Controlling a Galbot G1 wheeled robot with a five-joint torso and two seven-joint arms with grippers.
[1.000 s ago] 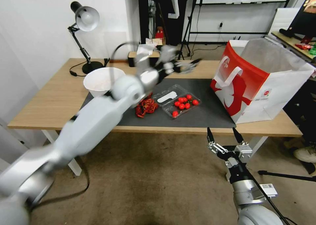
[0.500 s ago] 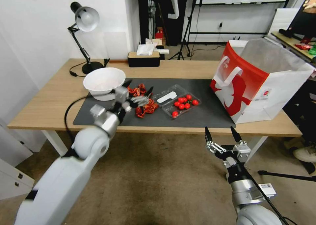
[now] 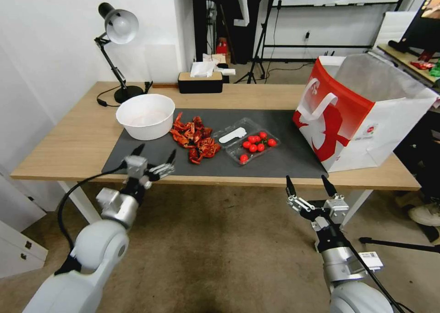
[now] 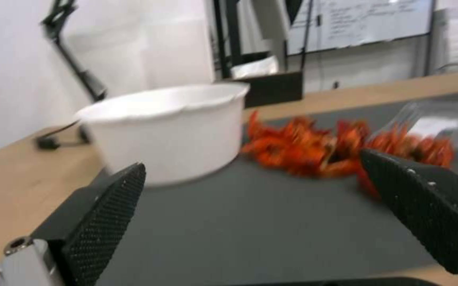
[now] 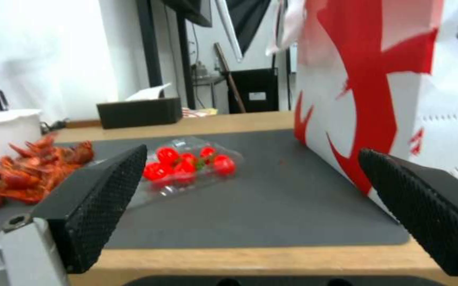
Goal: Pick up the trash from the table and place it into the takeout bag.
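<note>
Red shells (image 3: 195,138): on mat (image 3: 284,159), beside bowl (image 3: 145,116)
Left gripper (image 3: 154,156): fingers spread, at mat's near edge
Right gripper (image 3: 309,186): fingers spread, in front of table (image 3: 68,134), near bag (image 3: 362,111)

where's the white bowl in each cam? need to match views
Head view: white bowl on the dark mat's far left corner, left of the red shell pile.
Left wrist view: bowl large, beyond the open left pincer, beside the pile.
Right wrist view: bowl partly cut off at the edge, past the pile.
Shared landmark: the red shell pile.
</note>
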